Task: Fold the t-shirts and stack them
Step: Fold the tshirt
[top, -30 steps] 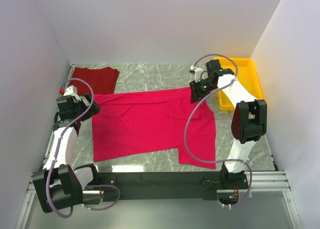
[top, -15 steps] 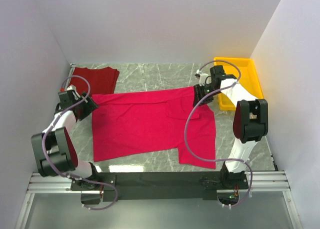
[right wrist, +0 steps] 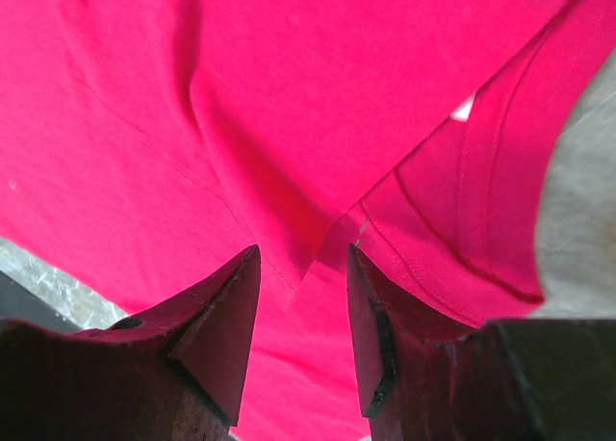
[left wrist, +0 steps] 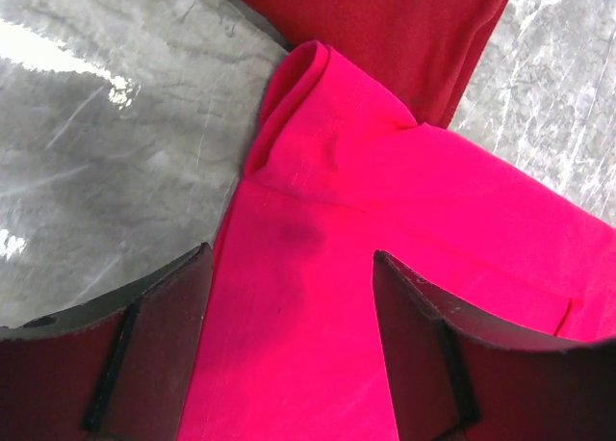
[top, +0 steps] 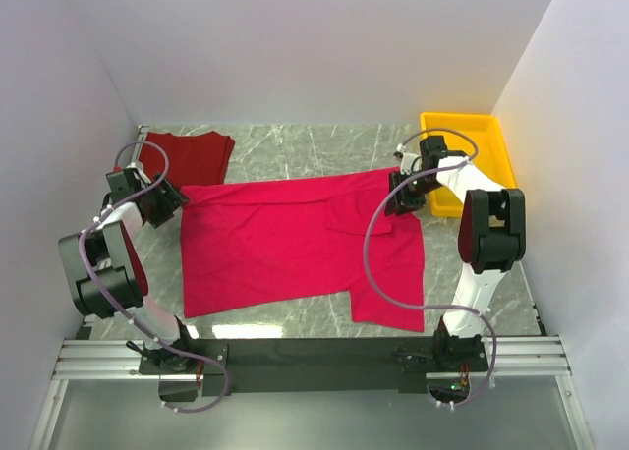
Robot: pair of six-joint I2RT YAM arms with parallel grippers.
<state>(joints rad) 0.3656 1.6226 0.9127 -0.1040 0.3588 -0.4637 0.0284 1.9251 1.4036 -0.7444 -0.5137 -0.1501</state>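
The bright pink t-shirt [top: 285, 244] lies spread flat across the middle of the table, with one sleeve trailing toward the near right. Its small white neck tag [right wrist: 465, 107] peeks out by the collar. The darker red t-shirt [top: 192, 157] lies folded at the back left, its edge [left wrist: 385, 27] just beyond the pink corner. My left gripper [top: 167, 200] is low over the pink shirt's far left corner, jaws open and straddling flat cloth [left wrist: 289, 253]. My right gripper [top: 396, 199] hovers at the far right edge near the collar, jaws partly open over a seam fold [right wrist: 303, 250].
A yellow tray [top: 488, 145] stands at the back right, just beyond my right arm. White walls close in the table on the left, back and right. Bare marble [top: 295, 145] shows between the dark red shirt and the tray.
My left arm swung back and left, bringing its gripper down onto the pink shirt's far left corner with the jaws narrowing. The right gripper slid a little right and nearer along the collar edge.
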